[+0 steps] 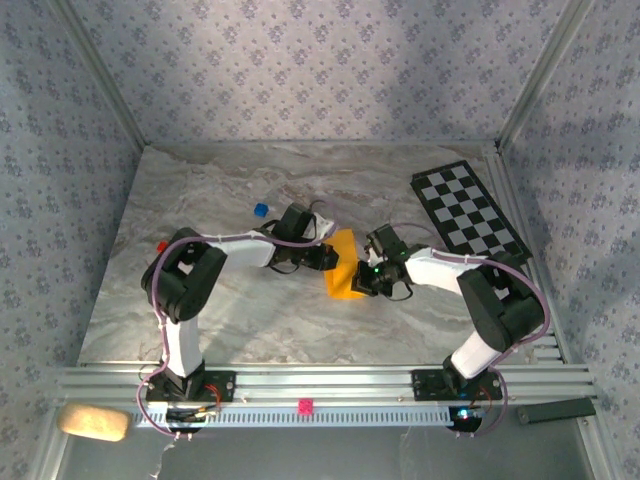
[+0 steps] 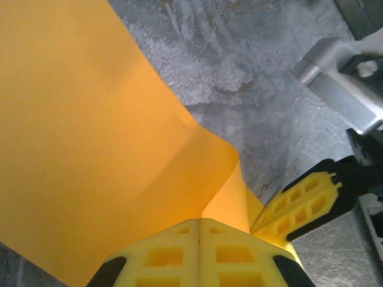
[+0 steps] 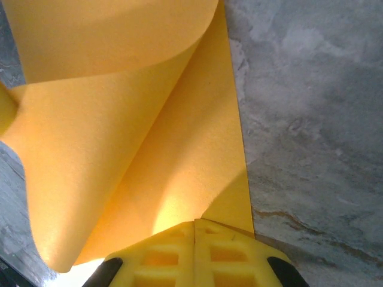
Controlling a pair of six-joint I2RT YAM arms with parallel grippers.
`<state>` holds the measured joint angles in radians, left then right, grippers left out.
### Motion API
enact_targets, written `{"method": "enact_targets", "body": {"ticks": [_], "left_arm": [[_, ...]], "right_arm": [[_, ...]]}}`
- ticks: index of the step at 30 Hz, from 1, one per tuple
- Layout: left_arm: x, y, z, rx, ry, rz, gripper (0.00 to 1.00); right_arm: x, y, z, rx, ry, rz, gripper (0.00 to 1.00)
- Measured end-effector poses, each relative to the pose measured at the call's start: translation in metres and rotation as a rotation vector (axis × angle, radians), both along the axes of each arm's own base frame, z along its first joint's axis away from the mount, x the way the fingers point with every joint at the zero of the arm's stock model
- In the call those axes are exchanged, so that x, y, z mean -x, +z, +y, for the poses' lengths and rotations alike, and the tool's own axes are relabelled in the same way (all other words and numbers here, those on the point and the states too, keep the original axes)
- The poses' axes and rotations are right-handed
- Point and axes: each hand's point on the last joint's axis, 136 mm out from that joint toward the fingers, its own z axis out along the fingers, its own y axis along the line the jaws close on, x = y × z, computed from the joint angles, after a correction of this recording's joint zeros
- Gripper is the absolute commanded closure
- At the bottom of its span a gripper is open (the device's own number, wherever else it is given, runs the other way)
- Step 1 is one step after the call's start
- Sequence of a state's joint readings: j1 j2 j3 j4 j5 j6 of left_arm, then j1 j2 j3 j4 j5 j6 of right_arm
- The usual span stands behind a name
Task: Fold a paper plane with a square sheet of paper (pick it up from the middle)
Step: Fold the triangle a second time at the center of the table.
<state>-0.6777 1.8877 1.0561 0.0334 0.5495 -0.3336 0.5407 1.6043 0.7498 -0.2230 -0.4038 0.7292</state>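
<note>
Robot lab test cell: marble-print tabletop (image 1: 200, 320), patterned backdrop walls (image 1: 320, 70), checkered board (image 1: 468, 212), left arm (image 1: 185, 300) and right arm (image 1: 495, 310) bolted to aluminium extrusion rail (image 1: 330, 385).

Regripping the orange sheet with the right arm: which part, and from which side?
Take the square sheet of paper by its straight flat edge, from the bare table side, right gripper fingers flat to it. The upper layer curls loosely; pinching there would likely crush it.
</note>
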Motion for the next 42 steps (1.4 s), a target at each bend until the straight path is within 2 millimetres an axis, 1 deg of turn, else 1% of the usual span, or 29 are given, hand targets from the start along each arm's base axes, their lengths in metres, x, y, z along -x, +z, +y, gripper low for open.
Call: {"method": "enact_targets", "body": {"ticks": [6,11,24,31,42], "left_arm": [[0.0,-0.01,0.004,-0.029,0.0,0.006,1.0],[0.0,-0.013,0.006,-0.045,0.0,-0.001,1.0],[-0.004,-0.016,0.009,-0.068,0.013,-0.022,1.0],[-0.005,-0.023,0.011,-0.086,0.02,-0.016,1.0],[-0.007,-0.027,0.013,-0.102,0.031,-0.02,1.0]], "right_arm": [[0.0,0.0,-0.001,0.004,0.002,0.004,0.94],[0.001,0.0,-0.002,0.007,0.001,0.008,0.94],[0.001,0.0,-0.002,0.009,0.0,0.012,0.94],[0.001,0.0,-0.002,0.009,0.0,0.012,0.94],[0.001,0.0,-0.002,0.009,0.0,0.011,0.94]]}}
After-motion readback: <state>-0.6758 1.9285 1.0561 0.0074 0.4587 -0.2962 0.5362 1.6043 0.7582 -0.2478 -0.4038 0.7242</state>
